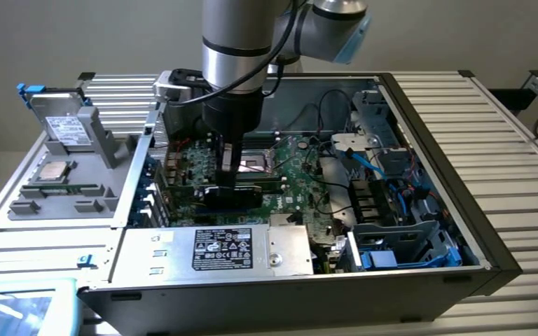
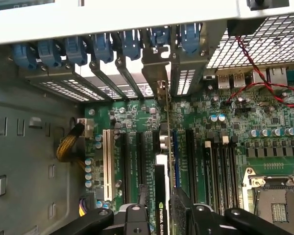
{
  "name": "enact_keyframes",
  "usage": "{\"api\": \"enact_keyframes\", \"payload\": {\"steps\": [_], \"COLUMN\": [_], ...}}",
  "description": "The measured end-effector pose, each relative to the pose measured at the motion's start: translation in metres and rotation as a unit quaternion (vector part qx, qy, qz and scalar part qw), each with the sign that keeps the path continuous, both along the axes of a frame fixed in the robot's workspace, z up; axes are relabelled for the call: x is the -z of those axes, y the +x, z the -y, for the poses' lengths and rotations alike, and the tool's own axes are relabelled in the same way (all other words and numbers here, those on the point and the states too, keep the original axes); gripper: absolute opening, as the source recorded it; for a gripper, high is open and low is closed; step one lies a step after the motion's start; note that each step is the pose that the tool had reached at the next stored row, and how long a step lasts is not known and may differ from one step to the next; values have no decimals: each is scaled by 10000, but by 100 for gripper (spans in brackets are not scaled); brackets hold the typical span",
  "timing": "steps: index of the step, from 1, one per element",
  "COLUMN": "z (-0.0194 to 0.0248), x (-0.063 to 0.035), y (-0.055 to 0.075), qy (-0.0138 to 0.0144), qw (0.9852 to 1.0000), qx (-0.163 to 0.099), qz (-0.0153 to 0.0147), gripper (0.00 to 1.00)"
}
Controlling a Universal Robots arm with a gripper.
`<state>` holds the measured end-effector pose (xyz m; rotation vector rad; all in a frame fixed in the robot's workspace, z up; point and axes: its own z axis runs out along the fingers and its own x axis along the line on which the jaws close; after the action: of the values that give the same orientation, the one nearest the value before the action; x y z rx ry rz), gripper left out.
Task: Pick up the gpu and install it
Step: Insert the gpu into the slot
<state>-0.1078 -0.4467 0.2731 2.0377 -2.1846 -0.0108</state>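
The gpu (image 1: 232, 199) is a flat black card held upright inside the open computer case, low over the green motherboard (image 1: 293, 175). My gripper (image 1: 232, 186) reaches straight down into the case and is shut on it. In the wrist view the gpu (image 2: 160, 196) shows edge-on between my two black fingers (image 2: 135, 218), with my gripper (image 2: 164, 221) closed around its near end. The card runs along the black expansion slots (image 2: 137, 161), and its metal bracket (image 2: 157, 68) stands at the rear slot openings. Whether its edge sits in a slot I cannot tell.
A silver power supply with a black label (image 1: 218, 250) lies at the case's front. Drive bays and blue cables (image 1: 409, 210) crowd the exterior view's right. The CPU socket (image 2: 279, 196), a white slot (image 2: 107, 161), blue bracket latches (image 2: 76, 51) and red wires (image 2: 257, 73) surround the card. A grey parts tray (image 1: 64, 189) sits outside.
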Motion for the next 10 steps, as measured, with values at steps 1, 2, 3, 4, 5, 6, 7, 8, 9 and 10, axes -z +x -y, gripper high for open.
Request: {"api": "enact_keyframes", "payload": {"steps": [1,2,3,4,5,6,7,8,9,10], "z": [-5,-14,-23,-27,-29,-31,-35,-38,-41,-43], "x": [1,-4,-23,-54,-76,-88,-89,-89,-90,-90], "y": [0,0,0,1,2,2,1,1,1,1], "qy": [1,1,1,0,1,-1,0,0,-1,-1], "qw": [10000,10000,10000,10000,10000,10000,10000,10000,10000,10000], "qx": [6,12,16,17,16,17,17,18,18,17], "qz": [2,6,9,10,11,10,12,18,24,27], "gripper": [35,35,35,35,35,35,35,35,35,35]}}
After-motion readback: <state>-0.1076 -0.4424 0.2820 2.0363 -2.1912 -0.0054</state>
